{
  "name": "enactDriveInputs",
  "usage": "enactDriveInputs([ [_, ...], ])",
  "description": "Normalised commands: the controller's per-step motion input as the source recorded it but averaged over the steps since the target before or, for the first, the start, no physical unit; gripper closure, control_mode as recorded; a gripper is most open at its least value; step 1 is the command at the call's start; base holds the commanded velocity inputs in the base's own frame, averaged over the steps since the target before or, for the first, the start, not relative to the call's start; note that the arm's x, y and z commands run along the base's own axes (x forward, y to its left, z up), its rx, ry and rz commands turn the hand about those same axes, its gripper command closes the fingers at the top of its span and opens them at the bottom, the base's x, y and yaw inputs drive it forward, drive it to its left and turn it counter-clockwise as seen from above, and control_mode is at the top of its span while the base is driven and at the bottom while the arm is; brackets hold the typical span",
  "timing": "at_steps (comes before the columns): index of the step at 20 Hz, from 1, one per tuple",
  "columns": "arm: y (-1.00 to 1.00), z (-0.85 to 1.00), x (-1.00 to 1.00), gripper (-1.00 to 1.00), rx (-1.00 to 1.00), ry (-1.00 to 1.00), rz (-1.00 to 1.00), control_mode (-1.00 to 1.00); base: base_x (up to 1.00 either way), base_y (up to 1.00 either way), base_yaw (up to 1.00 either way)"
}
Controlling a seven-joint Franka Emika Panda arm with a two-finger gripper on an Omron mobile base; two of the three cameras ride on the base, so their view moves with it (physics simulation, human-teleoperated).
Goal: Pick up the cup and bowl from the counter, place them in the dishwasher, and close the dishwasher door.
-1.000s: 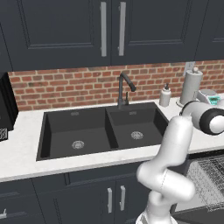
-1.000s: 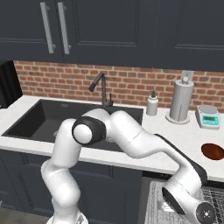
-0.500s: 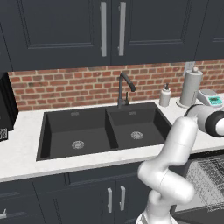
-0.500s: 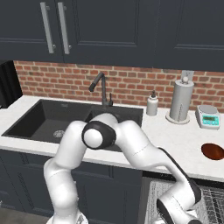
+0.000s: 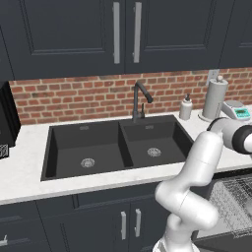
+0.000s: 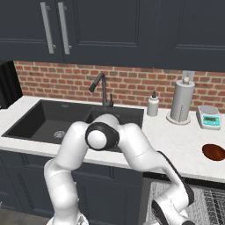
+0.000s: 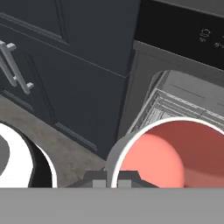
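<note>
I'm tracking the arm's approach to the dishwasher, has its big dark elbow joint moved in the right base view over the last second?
Yes. The elbow joint has shifted right, from left of the faucet to beneath it.

Both base views look forward and down, sharing the black double sink [image 5: 118, 147] [image 6: 66, 123]; the hand view looks downward, seemingly close above the grey wire rack [image 7: 175, 105].
</note>
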Motion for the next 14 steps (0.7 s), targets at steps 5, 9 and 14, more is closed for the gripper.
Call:
enactDriveInputs([
  [5,0.05,-0.32,0.29,1.00,-0.03,0.01,0.10,-1.00,0.00,0.00,0.00],
  [9,-0.32,-0.20,0.43,1.00,0.00,0.08,0.05,-1.00,0.00,0.00,0.00],
  [14,-0.68,-0.25,0.37,1.00,0.00,0.10,0.00,-1.00,0.00,0.00,0.00],
])
